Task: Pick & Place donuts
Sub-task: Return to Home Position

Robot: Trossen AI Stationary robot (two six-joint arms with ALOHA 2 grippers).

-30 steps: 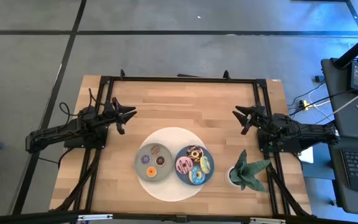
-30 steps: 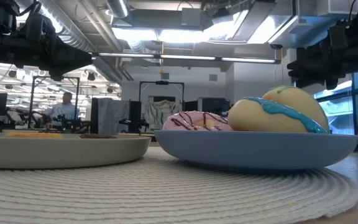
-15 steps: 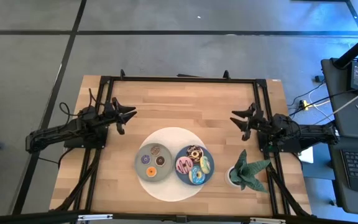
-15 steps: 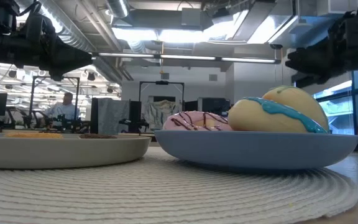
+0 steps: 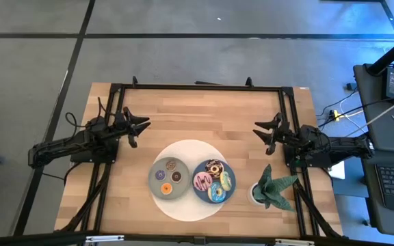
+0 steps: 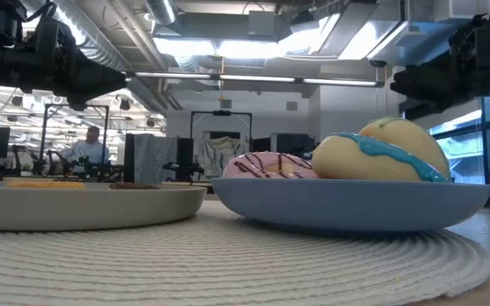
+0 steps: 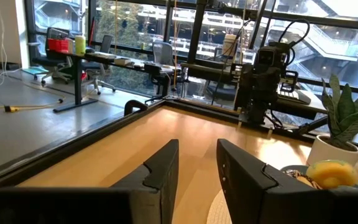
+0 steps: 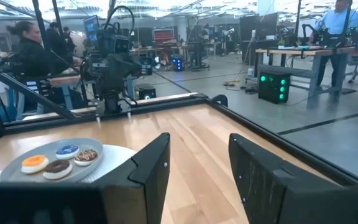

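Both grippers hang open and empty above the table's far half, pointing level at each other. My left gripper (image 5: 142, 127) (image 7: 194, 168) is at the left; my right gripper (image 5: 259, 130) (image 8: 197, 168) is at the right. Between them, nearer the front edge, a grey plate (image 5: 154, 183) carries several tiny donuts, among them an orange one (image 8: 35, 163) and a brown one (image 8: 58, 168). Beside it a blue plate (image 5: 232, 191) carries the larger donuts: chocolate with sprinkles (image 5: 214, 167), pink (image 5: 202, 182), yellow-green (image 5: 226, 180) and blue-iced (image 5: 217, 194).
Both plates rest on a round white woven mat (image 5: 190, 147). A potted plant (image 5: 272, 188) stands at the front right, close below my right arm. A dark frame (image 5: 197, 87) runs along the table's edges. People sit and stand in the room beyond.
My right gripper has stayed in place but turned at the wrist, rolling a little and tipping toward level. My left arm and the donuts have kept still.
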